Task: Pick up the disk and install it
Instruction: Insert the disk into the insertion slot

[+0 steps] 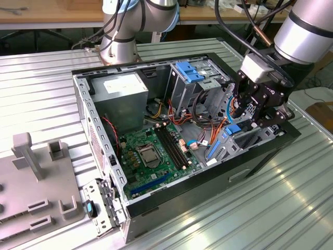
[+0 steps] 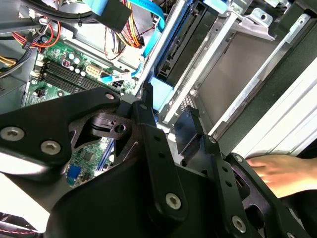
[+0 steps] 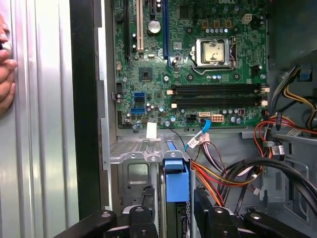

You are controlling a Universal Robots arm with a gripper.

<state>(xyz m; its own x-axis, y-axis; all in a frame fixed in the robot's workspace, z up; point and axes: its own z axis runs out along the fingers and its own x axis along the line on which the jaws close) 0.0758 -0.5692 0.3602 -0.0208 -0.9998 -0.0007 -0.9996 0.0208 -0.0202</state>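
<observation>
The disk [image 3: 177, 183] stands on edge in the metal drive bay [image 3: 130, 158] at the front corner of the open computer case [image 1: 156, 200], on the exterior view's right. Its blue rail end faces up and its dark body [image 2: 183, 49] runs down into the bay. My gripper [image 1: 248, 117] hangs straight over that bay. In both wrist views the black fingers [image 3: 148, 210] flank the disk's two faces and are still part open; the other finger [image 2: 190, 121] sits at the bay's wall.
Orange, red and black cables [image 3: 223, 178] run close beside the bay. The green motherboard [image 1: 151, 151] lies on the case floor, with the grey power supply [image 1: 122, 94] and a blue-latched cage [image 1: 190, 75] behind. A person's hand [image 2: 277, 173] rests on the ribbed table beside the case. A grey fixture [image 1: 36, 182] is on the exterior view's left.
</observation>
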